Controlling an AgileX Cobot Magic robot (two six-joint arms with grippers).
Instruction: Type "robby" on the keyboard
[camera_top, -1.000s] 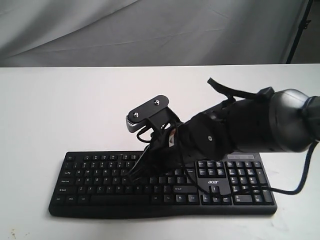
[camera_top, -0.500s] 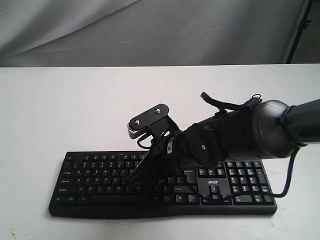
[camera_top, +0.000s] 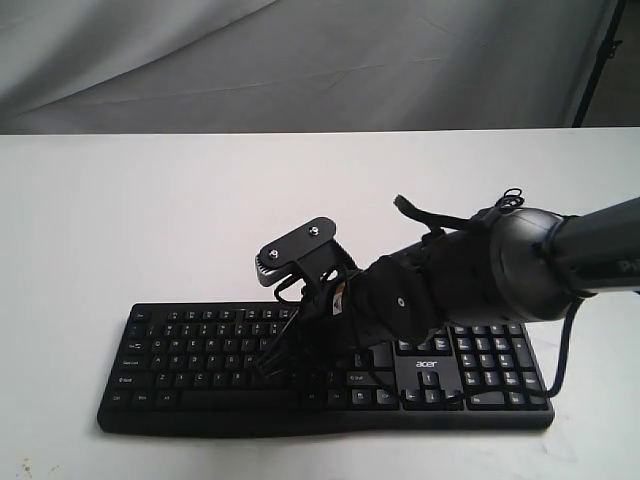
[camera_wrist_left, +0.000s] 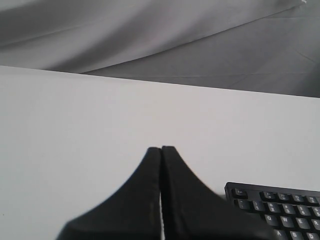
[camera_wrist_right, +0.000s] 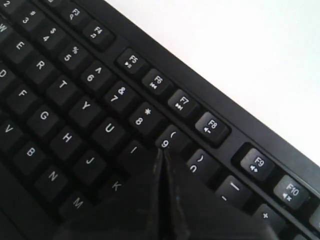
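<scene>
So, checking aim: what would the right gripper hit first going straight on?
The right gripper would probably meet the wide flat black keyboard near its 9 key, though depth is unclear.

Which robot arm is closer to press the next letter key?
Right. The right tool, shut, is over the keyboard keys; the left tool hangs beside the keyboard, over the table.

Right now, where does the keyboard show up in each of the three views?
Exterior view: keyboard spans the lower middle, its centre hidden behind the right arm.
Left wrist view: only one corner shows, at the lower right edge.
Right wrist view: it fills most of the picture, with the shut right gripper at the 9 key.
Shared landmark: the function-key row bordering the white table.
</scene>
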